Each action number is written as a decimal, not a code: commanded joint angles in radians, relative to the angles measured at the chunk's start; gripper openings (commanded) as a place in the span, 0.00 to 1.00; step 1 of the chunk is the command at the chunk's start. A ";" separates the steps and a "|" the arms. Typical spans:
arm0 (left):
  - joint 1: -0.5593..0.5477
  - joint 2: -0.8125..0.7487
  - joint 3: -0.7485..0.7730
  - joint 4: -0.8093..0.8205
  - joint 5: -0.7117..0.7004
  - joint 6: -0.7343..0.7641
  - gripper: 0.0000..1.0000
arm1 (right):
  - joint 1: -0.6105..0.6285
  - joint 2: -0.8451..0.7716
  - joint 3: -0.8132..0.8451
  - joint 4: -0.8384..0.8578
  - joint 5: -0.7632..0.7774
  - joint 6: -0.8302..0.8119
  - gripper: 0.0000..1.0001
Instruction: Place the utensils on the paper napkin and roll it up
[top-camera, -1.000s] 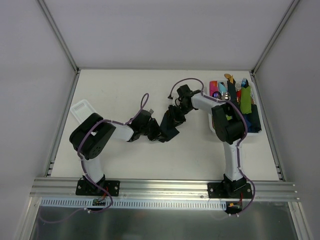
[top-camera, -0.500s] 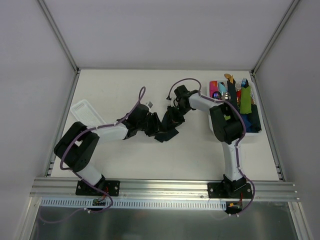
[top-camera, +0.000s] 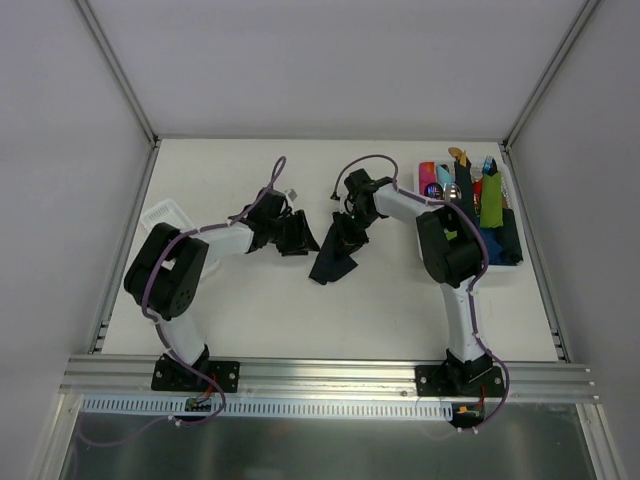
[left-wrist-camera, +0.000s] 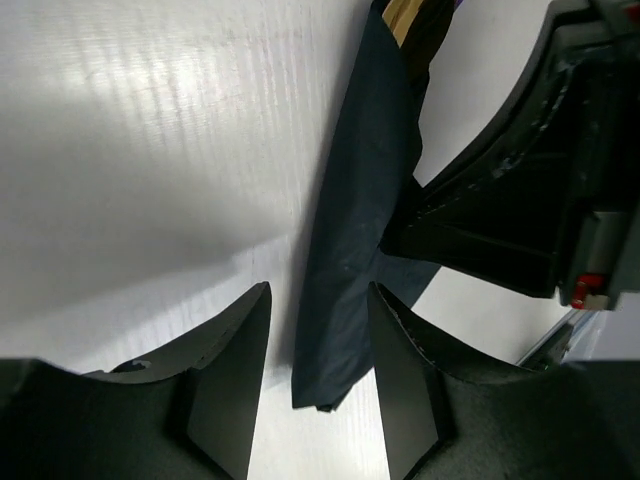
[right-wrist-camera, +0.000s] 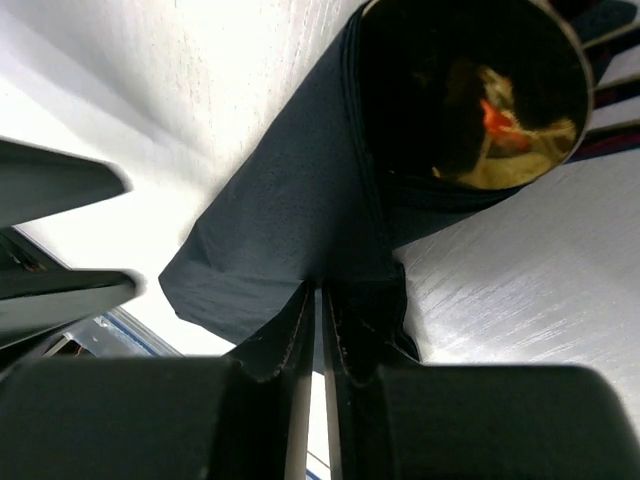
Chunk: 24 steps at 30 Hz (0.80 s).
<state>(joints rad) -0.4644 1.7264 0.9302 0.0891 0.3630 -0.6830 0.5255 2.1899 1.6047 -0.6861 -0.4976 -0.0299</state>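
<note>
The paper napkin (top-camera: 333, 262) is a dark navy rolled bundle lying slanted on the table's middle. My right gripper (top-camera: 348, 232) is shut on its upper end; in the right wrist view the fingers (right-wrist-camera: 295, 320) pinch the cloth (right-wrist-camera: 280, 210). The spoon's gold bowl (right-wrist-camera: 470, 90) pokes out of the roll's end. The fork's tines show beside it. My left gripper (top-camera: 298, 238) is open just left of the roll. In the left wrist view the roll (left-wrist-camera: 355, 220) lies ahead of the open jaws (left-wrist-camera: 317, 290), its lower end between the fingertips without touching them.
A white tray (top-camera: 512, 278) at the right edge holds green, pink and dark rolled bundles (top-camera: 492, 205). A white ribbed lid (top-camera: 162, 215) lies at the left edge. Grey walls stand close on three sides.
My left gripper has let go of the roll and drawn back up and to the left. The roll now lies exposed, held only by my right gripper.
</note>
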 joint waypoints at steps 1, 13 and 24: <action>-0.011 0.071 0.074 -0.003 0.122 0.103 0.43 | 0.008 0.047 0.020 -0.076 0.083 -0.025 0.09; -0.019 0.232 0.200 0.054 0.137 0.050 0.43 | 0.005 0.074 0.058 -0.121 0.065 -0.025 0.00; -0.017 0.351 0.275 0.052 0.186 0.037 0.42 | 0.002 0.080 0.072 -0.133 0.068 -0.022 0.00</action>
<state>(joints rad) -0.4721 2.0438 1.1984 0.1604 0.5453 -0.6476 0.5259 2.2314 1.6688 -0.7662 -0.4911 -0.0307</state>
